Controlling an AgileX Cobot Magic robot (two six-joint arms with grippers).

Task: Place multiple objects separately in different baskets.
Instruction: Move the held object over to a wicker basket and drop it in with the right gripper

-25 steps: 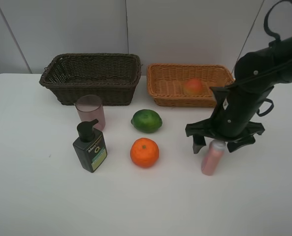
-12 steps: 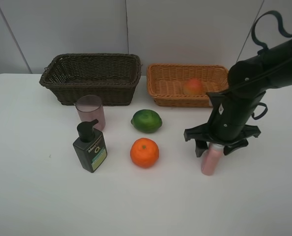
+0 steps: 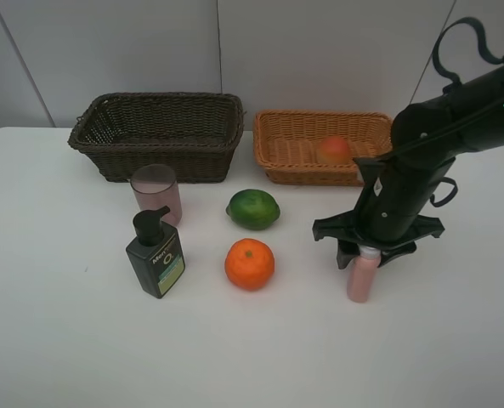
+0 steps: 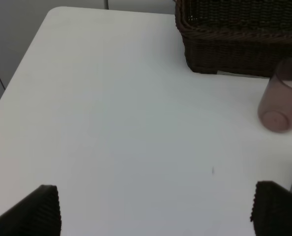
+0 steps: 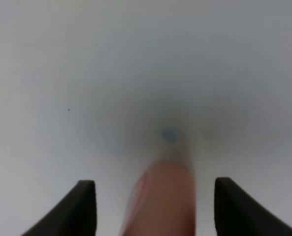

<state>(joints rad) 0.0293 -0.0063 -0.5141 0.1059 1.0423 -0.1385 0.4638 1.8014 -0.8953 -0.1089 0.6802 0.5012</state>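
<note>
I am holding my right pincer [image 3: 367,252] down over the pink bottle [image 3: 359,279], which is standing upright on the white table [image 3: 65,340] at the near right. My two fingers [image 5: 84,206] are sitting apart, one on either side of the bottle's top. A strip of table is showing between each finger and the bottle, so I am straddling it, not clamping it. My left pincer [image 4: 158,210] is hanging wide apart over the left part of the table, with only tabletop showing between its tips. In the same near row as the pink bottle, the orange [image 3: 249,263] is resting in the middle and the dark green pump bottle [image 3: 155,259] is standing upright to the left. Just behind the orange the green lime-like fruit [image 3: 252,208] is lying, and just behind the pump bottle the translucent pink cup [image 3: 155,194] is standing upright. Farthest back, the dark brown basket [image 3: 156,129] is sitting on the left, close behind the cup. The light orange-tan basket [image 3: 294,170] is sitting just beside it on the right, with the orange-red peach [image 3: 333,150] lying inside it.
</note>
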